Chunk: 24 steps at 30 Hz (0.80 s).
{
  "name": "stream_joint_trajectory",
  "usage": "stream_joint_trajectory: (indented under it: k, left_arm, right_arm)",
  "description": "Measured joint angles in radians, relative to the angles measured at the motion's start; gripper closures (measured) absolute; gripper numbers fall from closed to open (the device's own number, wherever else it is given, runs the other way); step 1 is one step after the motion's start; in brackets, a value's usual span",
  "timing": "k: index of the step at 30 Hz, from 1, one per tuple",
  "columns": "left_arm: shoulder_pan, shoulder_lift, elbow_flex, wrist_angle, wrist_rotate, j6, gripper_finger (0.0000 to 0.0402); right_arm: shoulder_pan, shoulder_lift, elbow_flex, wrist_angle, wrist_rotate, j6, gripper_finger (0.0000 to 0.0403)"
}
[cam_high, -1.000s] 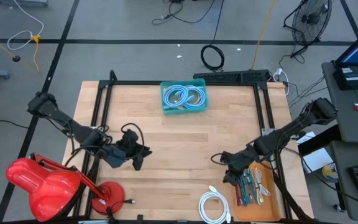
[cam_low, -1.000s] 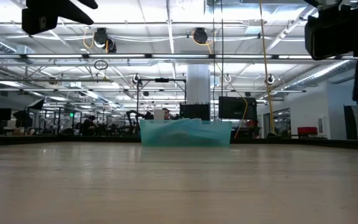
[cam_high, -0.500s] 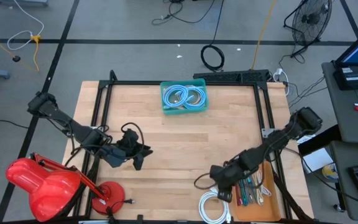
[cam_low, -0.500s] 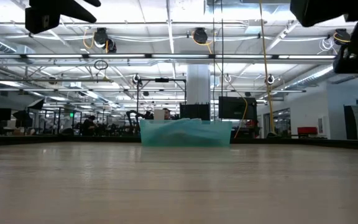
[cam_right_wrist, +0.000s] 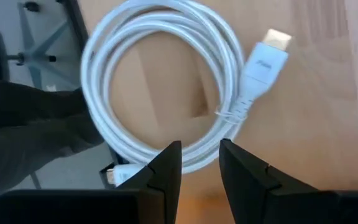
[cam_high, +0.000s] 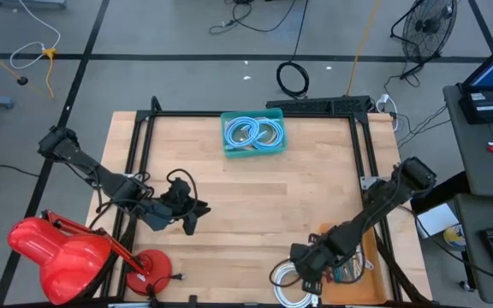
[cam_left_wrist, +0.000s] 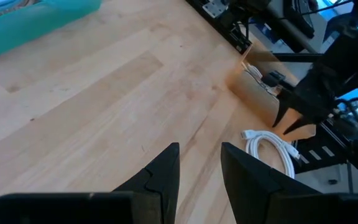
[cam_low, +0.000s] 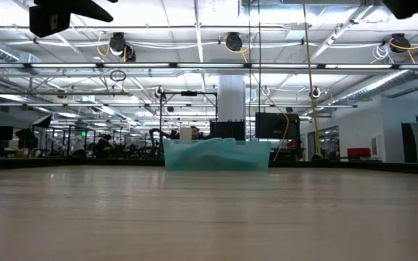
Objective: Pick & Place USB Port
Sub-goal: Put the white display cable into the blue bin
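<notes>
Wooden table (cam_high: 246,197), seen from above, framed by a black rail. The left arm waits over the left half of the table, its gripper (cam_high: 188,214) held clear of the work area; in the left wrist view its fingers (cam_left_wrist: 166,168) stand slightly apart, with nothing between them. The right arm reaches along the right edge toward the near edge of the table, so that its gripper (cam_high: 308,275) hangs directly above the task object. A teal bin (cam_high: 252,134) at the far middle of the table holds coiled pale-blue cables and is probably the place target, since it already collects like items. A shallow tan tray (cam_high: 358,265) of pens lies at the near right corner, just beside the cable. The white USB cable (cam_right_wrist: 166,87), coiled in a loose ring with its gold-tipped plug (cam_right_wrist: 272,42) lying outside the loop, rests flat on the table at the near edge. The right gripper's fingers (cam_right_wrist: 166,165) point down over the coil's rim, parted by a narrow gap and holding nothing; this alignment suggests an approach to pinch the bundled strands, and the grasp is not yet made.
</notes>
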Motion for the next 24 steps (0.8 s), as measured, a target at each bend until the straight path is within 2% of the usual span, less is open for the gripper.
stream_joint_trajectory:
  k: [13,24]
  left_arm:
    - [-0.002,0.0,0.0,0.007,0.002,-0.021,0.0284]
    - [-0.004,0.0,0.0,0.024,0.002,-0.023,0.0284]
  right_arm:
    - [0.012,0.119,0.0,0.081,0.033,-0.032,0.0305]
    - [0.012,0.122,-0.089,0.142,0.106,-0.022,0.0305]
